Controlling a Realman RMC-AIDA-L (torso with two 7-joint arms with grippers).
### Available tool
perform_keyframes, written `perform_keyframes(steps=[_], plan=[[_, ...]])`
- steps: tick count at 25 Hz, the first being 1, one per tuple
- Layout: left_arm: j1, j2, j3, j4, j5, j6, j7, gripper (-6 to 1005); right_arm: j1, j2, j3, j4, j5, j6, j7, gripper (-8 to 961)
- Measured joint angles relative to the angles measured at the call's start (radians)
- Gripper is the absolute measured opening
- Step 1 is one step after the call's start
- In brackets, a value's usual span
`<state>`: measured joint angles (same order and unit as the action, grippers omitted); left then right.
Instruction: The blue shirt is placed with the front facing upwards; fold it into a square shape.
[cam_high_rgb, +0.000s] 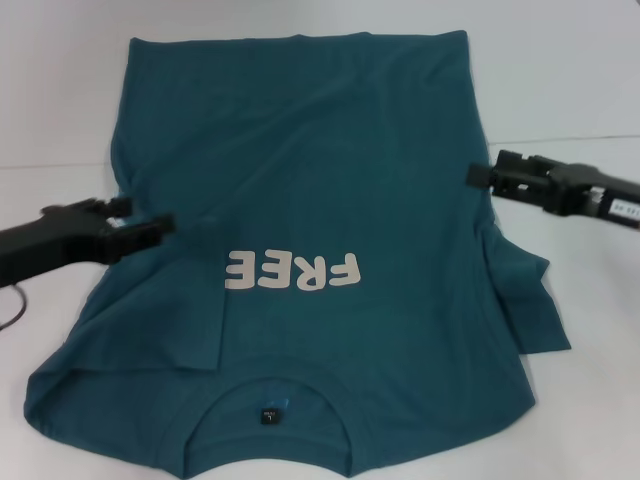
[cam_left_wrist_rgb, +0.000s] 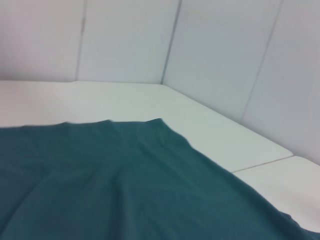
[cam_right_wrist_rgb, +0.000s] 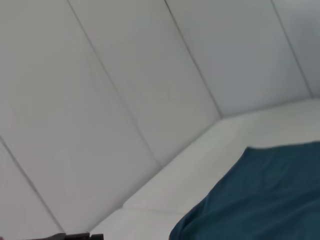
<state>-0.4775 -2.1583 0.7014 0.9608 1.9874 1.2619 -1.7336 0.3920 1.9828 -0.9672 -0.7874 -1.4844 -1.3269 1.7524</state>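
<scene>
Two grippers flanking a shirt mid-fold.

The blue shirt is lying print-up across the white table, collar nearest the robot. The left gripper is reaching over its side edge, the right gripper hovering beside the opposite one; whether either's fingers are apart cannot be told. Bare table is lying open beyond both sides.

Blue shirt front-up, left sleeve folded inward.

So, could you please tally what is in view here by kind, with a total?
Shirts: 1, the blue shirt
Claws: 2, the left claw and the right claw
Tables: 1, the white table
Total: 4
</scene>
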Motion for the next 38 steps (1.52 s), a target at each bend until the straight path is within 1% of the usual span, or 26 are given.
perform_keyframes(steps=[2, 4, 5, 7, 10, 11, 13, 15, 18, 23, 27, 30, 33, 38], plan=[[0.023, -0.002, -0.010, 0.000, -0.001, 0.011, 0.006, 731, 0.004, -0.016, 0.026, -0.090, -0.089, -0.036, 0.140, 912], [0.043, -0.003, -0.021, -0.002, -0.001, 0.044, 0.009, 731, 0.018, -0.025, 0.069, -0.193, -0.209, -0.078, 0.292, 912], [0.046, -0.003, -0.024, -0.002, 0.000, 0.056, 0.010, 732, 0.034, -0.027, 0.103, -0.252, -0.296, -0.105, 0.385, 912], [0.055, -0.003, -0.042, -0.002, 0.001, 0.113, 0.011, 732, 0.072, -0.033, 0.173, -0.314, -0.432, -0.160, 0.538, 912], [0.056, -0.001, -0.085, -0.013, -0.002, 0.182, 0.013, 732, 0.162, -0.058, 0.307, -0.335, -0.604, -0.263, 0.726, 912], [0.056, 0.000, -0.096, -0.016, -0.002, 0.198, 0.014, 749, 0.200, -0.063, 0.366, -0.336, -0.669, -0.301, 0.769, 912], [0.056, 0.000, -0.102, -0.020, -0.002, 0.220, 0.018, 784, 0.244, -0.065, 0.435, -0.340, -0.776, -0.327, 0.817, 912], [0.056, 0.000, -0.104, -0.025, -0.003, 0.229, 0.021, 819, 0.269, -0.065, 0.453, -0.341, -0.888, -0.318, 0.846, 912], [0.053, 0.000, -0.111, -0.050, -0.004, 0.224, 0.030, 851, 0.283, -0.062, 0.444, -0.320, -0.986, -0.308, 0.857, 912], [0.050, 0.003, -0.126, -0.084, -0.005, 0.222, 0.049, 889, 0.278, -0.060, 0.434, -0.232, -1.045, -0.262, 0.858, 911], [0.050, 0.004, -0.135, -0.107, -0.006, 0.221, 0.066, 890, 0.270, -0.071, 0.434, -0.140, -1.043, -0.197, 0.847, 911], [0.049, 0.004, -0.142, -0.124, -0.006, 0.220, 0.077, 890, 0.273, -0.074, 0.434, -0.072, -1.039, -0.166, 0.823, 911], [0.049, 0.005, -0.146, -0.131, -0.006, 0.220, 0.084, 891, 0.285, -0.068, 0.431, -0.026, -1.038, -0.135, 0.801, 911], [0.049, 0.005, -0.147, -0.133, -0.006, 0.220, 0.085, 892, 0.291, -0.051, 0.396, -0.009, -1.038, -0.084, 0.792, 911]])
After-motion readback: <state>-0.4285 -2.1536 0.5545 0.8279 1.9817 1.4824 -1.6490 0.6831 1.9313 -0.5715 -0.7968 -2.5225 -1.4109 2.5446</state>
